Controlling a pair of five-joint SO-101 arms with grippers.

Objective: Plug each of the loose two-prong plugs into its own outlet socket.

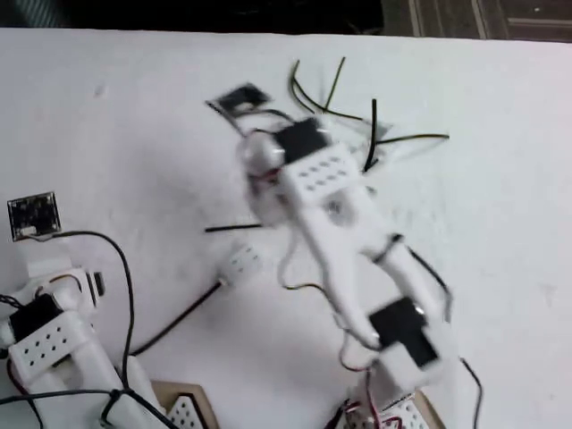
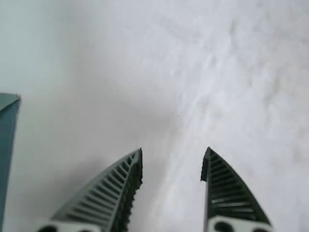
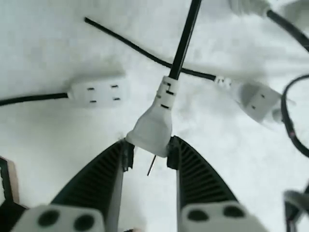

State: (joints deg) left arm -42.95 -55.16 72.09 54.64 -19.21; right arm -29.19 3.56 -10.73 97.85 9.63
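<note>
Right gripper (image 3: 150, 145): your fingers are closed narrow around a white two-prong plug (image 3: 153, 124), one pad on each side of its body. The plug sits between the fingertips, its black cord (image 3: 185, 41) running straight away from the gripper. One thin prong (image 3: 151, 166) shows below the plug body, pointing back toward the wrist in the gap between the fingers.

A white outlet socket (image 3: 99, 90) lies flat on the table (image 3: 58, 159) near the held plug and to one side of it, slot face up, not touching it. A second socket (image 3: 256, 99) lies on the other side of the cord, tilted and farther off. Another white plug (image 3: 248, 6) lies beyond that, well apart from the gripper.

Left gripper (image 2: 174, 151): your fingers stand wide apart over bare table, with nothing between them. In the high view this arm (image 1: 45, 335) sits at the near left corner, well apart from the sockets.
</note>
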